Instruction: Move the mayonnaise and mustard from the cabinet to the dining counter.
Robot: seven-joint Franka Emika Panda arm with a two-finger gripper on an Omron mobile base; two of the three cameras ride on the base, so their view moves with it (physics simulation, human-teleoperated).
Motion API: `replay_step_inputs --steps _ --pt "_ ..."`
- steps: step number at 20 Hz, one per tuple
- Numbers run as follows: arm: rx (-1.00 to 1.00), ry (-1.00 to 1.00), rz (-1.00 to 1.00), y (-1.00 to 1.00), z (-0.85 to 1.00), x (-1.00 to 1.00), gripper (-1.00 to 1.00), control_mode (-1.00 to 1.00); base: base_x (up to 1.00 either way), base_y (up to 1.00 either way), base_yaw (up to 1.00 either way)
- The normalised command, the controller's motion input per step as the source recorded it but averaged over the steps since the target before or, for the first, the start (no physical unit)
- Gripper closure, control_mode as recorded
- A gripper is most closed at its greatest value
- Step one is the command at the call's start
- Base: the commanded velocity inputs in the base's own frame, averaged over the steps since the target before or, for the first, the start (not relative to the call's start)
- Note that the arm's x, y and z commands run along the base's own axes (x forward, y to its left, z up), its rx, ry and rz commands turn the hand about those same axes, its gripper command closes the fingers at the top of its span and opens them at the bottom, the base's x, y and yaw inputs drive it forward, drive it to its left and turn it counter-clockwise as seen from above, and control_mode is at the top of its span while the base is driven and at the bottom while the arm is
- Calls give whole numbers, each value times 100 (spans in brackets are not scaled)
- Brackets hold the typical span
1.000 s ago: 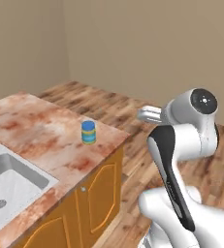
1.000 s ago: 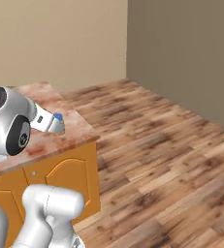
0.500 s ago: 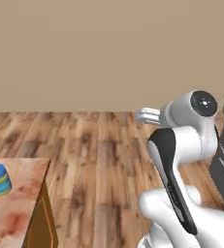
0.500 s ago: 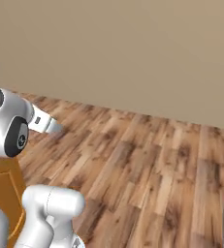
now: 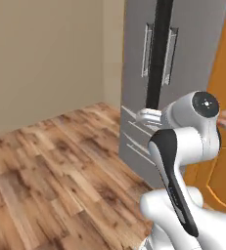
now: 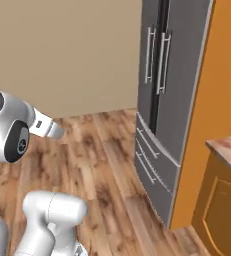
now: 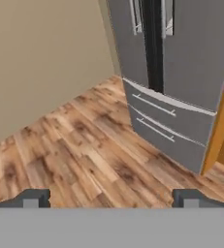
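Note:
The mayonnaise, the mustard, the cabinet and the dining counter are out of view. My gripper (image 7: 112, 198) is open, its two dark fingertips (image 7: 36, 197) far apart with nothing between them. It points out over a wooden floor towards a grey fridge. In the left base view the gripper (image 5: 147, 116) juts left from the white wrist, level with the fridge's drawers. From the right base camera the gripper (image 6: 54, 131) sticks out to the right of the arm's round joint.
A tall grey double-door fridge (image 6: 169, 90) with two lower drawers stands ahead, an orange side panel (image 6: 222, 75) to its right. Beside that is a low orange base cabinet with a marbled top (image 6: 229, 144). Open wooden floor (image 7: 84, 160) runs to a beige wall (image 5: 41, 58).
The whole picture has swung round, so the base has turned. The marbled counter with the blue-lidded jar has left the view and the fridge has come in. The gripper stays open.

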Motion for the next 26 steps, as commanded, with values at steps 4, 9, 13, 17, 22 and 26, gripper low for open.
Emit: replay_step_inputs --steps 4,9,13,17,22,26 --pt "0 0 0 0 0 0 -100 100 0 11 -90" --pt "0 0 0 0 0 0 -100 100 0 0 -87" --pt "0 0 0 0 0 0 -100 100 12 10 -89" --pt "0 0 0 0 0 0 -100 100 20 6 -60" --pt "0 0 0 0 0 0 -100 100 79 -44 -37" --pt "0 0 0 0 0 0 -100 100 65 -96 -20"
